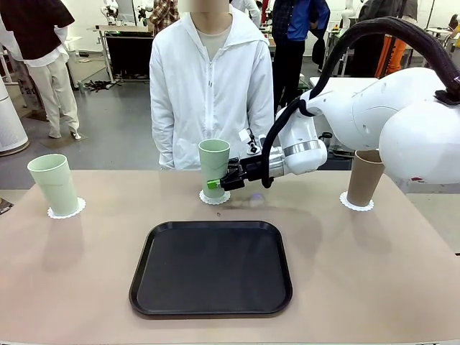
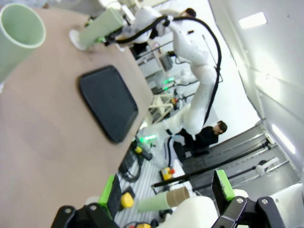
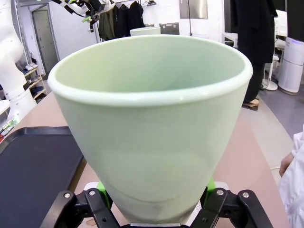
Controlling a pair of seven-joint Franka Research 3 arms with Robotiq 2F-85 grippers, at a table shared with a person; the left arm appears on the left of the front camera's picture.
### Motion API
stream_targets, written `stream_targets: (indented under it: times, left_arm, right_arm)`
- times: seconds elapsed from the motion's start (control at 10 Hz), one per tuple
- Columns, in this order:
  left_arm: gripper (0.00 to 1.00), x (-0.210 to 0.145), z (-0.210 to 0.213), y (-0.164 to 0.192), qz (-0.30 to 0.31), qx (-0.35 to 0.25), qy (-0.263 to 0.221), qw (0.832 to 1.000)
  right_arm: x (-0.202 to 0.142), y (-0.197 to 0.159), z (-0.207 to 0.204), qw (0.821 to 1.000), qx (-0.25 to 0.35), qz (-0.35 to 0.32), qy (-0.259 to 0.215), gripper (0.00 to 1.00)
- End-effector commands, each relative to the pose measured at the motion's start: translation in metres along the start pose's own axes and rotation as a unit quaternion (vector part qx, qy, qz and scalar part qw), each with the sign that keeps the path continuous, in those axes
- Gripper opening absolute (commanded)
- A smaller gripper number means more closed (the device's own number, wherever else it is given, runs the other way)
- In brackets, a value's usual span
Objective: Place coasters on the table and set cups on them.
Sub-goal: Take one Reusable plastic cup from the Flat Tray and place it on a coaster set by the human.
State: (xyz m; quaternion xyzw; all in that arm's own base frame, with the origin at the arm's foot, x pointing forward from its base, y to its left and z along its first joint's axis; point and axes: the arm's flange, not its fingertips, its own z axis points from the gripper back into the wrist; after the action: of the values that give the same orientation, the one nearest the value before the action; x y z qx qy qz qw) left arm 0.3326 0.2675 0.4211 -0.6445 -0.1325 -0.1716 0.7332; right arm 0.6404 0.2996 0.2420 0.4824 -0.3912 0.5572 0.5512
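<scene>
the right gripper (image 1: 218,182) reaches in from the right across the table (image 1: 86,273) and is clamped on the middle green cup (image 1: 213,167), low on its body, one green pad at each side. that cup is held upright just above a doily (image 1: 215,198) near the far edge, just in front of the person (image 1: 210,86) in a white jacket. in the right wrist view the same cup (image 3: 152,123) is close up between the fingers (image 3: 102,187), its open mouth tilted toward the camera, with the tray (image 3: 33,166) at the left and another green cup's rim (image 3: 145,31) far behind.

a second green cup (image 1: 54,184) stands upright on its own doily (image 1: 67,210) at the far left of the table. the brown cup (image 1: 364,177) stands upright on a third doily (image 1: 356,204) at the far right, partly behind the right arm's white body. all three cups are well apart from one another.

the black tray (image 1: 210,267) lies in the middle of the near side, apart from every cup.

the left gripper (image 2: 164,190) hangs off the table's edge with its jaws spread wide and nothing between them. its view looks along the table (image 2: 42,142), rolled sideways: the near green cup (image 2: 19,38) is at the top left, the tray (image 2: 108,102) beyond it, and the middle cup (image 2: 102,27) with the right gripper (image 2: 111,39) on it farther off.
</scene>
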Motion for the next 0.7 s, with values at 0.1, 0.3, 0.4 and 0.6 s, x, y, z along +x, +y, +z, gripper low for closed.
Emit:
stream_targets:
  times: [0.1, 0.3, 0.4, 0.6]
  left_arm:
    - [1.0, -0.0008, 0.0015, -0.0027, 0.0, 0.002, 0.0, 1.0]
    - [1.0, -0.0008, 0.0015, -0.0027, 0.0, 0.002, 0.0, 1.0]
    - [1.0, -0.0008, 0.0015, -0.0027, 0.0, 0.002, 0.0, 1.0]
    - [1.0, -0.0008, 0.0015, -0.0027, 0.0, 0.002, 0.0, 1.0]
  right_arm:
    - [-0.0047, -0.0122, -0.0097, 0.999, 0.004, -0.014, 0.029, 0.81]
    - [-0.0078, -0.0131, -0.0115, 0.999, 0.005, -0.017, 0.03, 0.81]
    - [-0.0079, -0.0127, -0.0119, 0.999, 0.006, -0.016, 0.03, 0.81]
    - [-0.0087, -0.0135, -0.0116, 0.999, 0.011, -0.013, 0.029, 0.81]
